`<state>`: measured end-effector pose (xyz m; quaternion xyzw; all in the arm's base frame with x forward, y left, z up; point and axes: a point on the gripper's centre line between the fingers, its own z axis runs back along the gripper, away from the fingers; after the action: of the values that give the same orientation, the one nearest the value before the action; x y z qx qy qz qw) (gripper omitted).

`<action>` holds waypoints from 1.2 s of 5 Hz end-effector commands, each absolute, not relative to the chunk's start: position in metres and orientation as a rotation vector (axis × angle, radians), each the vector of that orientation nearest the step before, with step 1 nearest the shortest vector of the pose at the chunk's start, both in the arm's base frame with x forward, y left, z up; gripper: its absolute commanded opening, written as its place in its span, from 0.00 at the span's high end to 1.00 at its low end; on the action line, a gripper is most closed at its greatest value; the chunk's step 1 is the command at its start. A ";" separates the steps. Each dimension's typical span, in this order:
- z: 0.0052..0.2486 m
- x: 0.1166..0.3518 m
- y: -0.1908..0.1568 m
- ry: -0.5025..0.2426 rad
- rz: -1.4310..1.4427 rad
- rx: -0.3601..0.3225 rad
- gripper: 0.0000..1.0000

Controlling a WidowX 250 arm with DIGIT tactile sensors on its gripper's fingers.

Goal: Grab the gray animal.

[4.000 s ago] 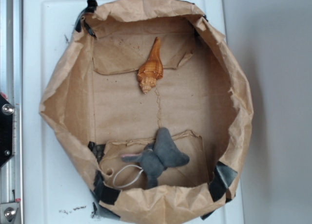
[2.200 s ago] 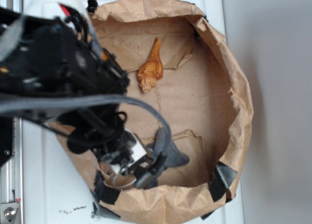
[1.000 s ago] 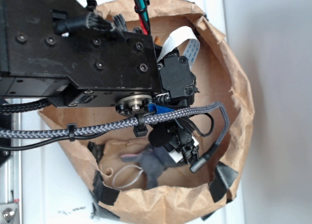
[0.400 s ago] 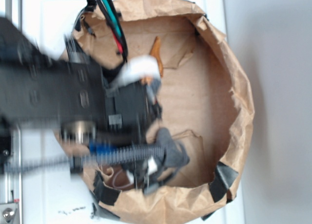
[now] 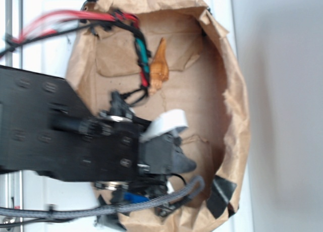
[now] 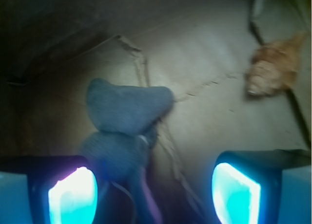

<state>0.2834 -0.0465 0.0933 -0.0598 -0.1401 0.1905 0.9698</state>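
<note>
Stage: approach | we hold the end effector [image 6: 151, 195] spread and empty over the gray animal [image 6: 124, 124], which lies on the paper bag [image 5: 237, 116] floor, toward the left finger | shell [image 6: 273, 68] well apart

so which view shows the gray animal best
The wrist view: the gray animal lies in plain sight by the open gripper. In the exterior view the arm hides nearly all of it; only part of its gray body shows.
</note>
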 end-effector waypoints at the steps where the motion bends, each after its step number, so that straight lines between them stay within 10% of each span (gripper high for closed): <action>1: 0.091 0.309 -0.046 -0.249 0.357 -0.248 0.00; 3: 0.060 0.324 -0.036 -0.312 0.428 -0.116 0.02; 4: 0.064 0.321 -0.034 -0.331 0.444 -0.093 1.00; 6: 0.149 0.305 0.004 -0.412 0.599 -0.080 1.00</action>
<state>0.3012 -0.0095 0.1244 -0.0293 -0.1664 0.2828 0.9442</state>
